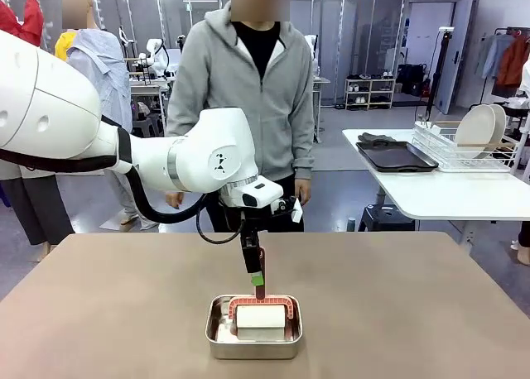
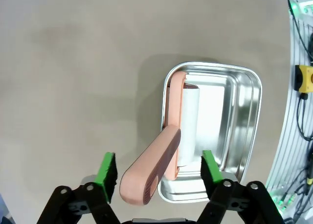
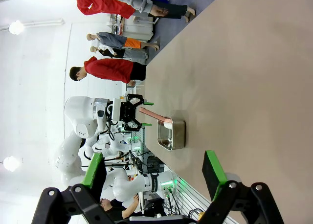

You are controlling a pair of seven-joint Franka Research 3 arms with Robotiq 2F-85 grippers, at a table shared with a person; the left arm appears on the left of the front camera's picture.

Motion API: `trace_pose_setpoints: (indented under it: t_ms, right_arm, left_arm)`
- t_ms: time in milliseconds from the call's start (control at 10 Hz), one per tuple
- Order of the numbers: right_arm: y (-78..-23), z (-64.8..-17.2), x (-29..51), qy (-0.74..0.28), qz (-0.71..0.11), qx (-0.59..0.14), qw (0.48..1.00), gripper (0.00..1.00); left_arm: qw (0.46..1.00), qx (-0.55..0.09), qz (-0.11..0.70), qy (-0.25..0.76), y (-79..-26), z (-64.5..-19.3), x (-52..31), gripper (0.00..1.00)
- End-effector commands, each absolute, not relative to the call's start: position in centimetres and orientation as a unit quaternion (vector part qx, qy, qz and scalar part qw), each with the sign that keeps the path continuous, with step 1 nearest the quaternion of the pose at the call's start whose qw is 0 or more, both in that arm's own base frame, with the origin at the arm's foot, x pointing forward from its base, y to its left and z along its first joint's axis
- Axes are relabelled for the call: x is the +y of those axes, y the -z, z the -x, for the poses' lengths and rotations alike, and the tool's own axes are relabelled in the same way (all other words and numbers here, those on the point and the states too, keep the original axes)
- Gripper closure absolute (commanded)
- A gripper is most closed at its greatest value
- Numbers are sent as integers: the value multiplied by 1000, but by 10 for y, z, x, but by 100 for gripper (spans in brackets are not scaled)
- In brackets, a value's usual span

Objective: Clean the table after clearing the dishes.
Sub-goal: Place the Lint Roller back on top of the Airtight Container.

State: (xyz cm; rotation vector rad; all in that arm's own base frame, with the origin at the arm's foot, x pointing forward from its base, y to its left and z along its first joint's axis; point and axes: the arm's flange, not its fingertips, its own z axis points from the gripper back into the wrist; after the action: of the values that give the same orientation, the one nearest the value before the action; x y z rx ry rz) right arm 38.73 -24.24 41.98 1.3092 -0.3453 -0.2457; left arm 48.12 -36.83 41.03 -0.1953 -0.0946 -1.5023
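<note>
Inspecting from the left of the front view, we find the left arm reaching across to the middle of the table [image 1: 99, 313], its left hand [image 1: 257, 281] pointing straight down above a small steel pan [image 1: 253, 343] near the robot's edge. In the pan lies a lint roller [image 1: 259, 315]: a white roll in a salmon-pink frame, with its pink handle [image 2: 150, 172] rising up and out of the pan. The left wrist view shows that hand spread wide, the handle standing between the two green pads [image 2: 106, 175] with clear gaps on both sides; nothing is gripped.

We judge the roller to be light, with a stiff, smooth plastic handle that could slip or pivot under a shallow pinch. The sound place to take hold is the thick middle of the handle, squarely across its flat sides, well clear of the roll, whose surface is probably tacky. The pan looks light as well and may shift or lift if the roller drags on its wall.

No plates or trays stand on the taupe top, so we judge the clearing done and the cleaning not yet begun.

Further right, across a gap, a white side table [image 1: 447, 193] carries a dark tray [image 1: 396, 156] and a wire rack [image 1: 460, 151] holding white plates [image 1: 478, 127].

The right hand [image 3: 153, 176] hangs spread wide and empty above the tabletop, well apart from the pan.
</note>
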Motion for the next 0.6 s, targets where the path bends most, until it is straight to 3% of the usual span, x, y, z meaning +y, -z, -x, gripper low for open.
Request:
trace_pose_setpoints:
  t_ms: [0, 300, 500]
  right_arm:
    - [-423, -387, -241, 118, -602, -164, 772, 0]
    - [-423, -387, -241, 118, -602, -164, 772, 0]
    - [-423, -387, -241, 118, -602, -164, 772, 0]
  left_arm:
    - [731, -51, 82, 675, -413, -480, -366, 0]
    - [747, -66, 71, 658, -414, -482, -357, 0]
    - [728, -46, 88, 679, -412, -484, -365, 0]
